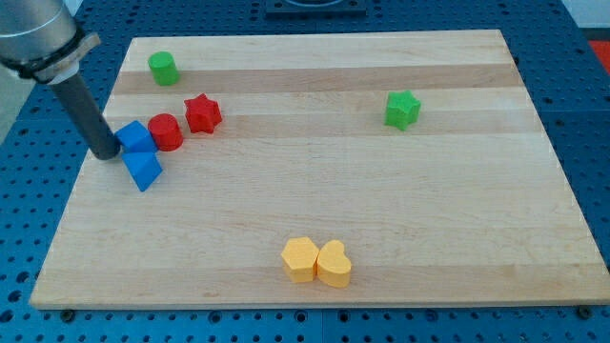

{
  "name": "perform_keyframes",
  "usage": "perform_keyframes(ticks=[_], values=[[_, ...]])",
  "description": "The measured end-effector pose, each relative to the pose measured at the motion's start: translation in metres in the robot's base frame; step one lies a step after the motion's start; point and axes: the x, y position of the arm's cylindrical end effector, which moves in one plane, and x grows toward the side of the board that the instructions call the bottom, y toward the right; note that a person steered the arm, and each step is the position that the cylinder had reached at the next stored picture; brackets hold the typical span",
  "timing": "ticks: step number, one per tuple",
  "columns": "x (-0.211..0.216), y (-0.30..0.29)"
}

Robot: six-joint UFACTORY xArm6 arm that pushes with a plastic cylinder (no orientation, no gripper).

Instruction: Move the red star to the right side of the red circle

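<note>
The red star lies on the wooden board at the view's upper left, just to the right of the red circle, almost touching it. A blue cube touches the red circle's left side, and a second blue block sits just below the cube. My tip rests on the board at the far left, right against the blue cube's left side. The rod rises from it toward the view's top left.
A green cylinder stands near the board's top left corner. A green star lies at the upper right. A yellow hexagon and a yellow heart touch each other near the bottom edge. The wooden board lies on a blue perforated table.
</note>
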Motion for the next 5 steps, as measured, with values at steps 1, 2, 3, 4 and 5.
perform_keyframes(ticks=[1,2,3,4,5], values=[[-0.001,0.013],[-0.015,0.033],[-0.029,0.045],[-0.031,0.044],[-0.062,0.044]])
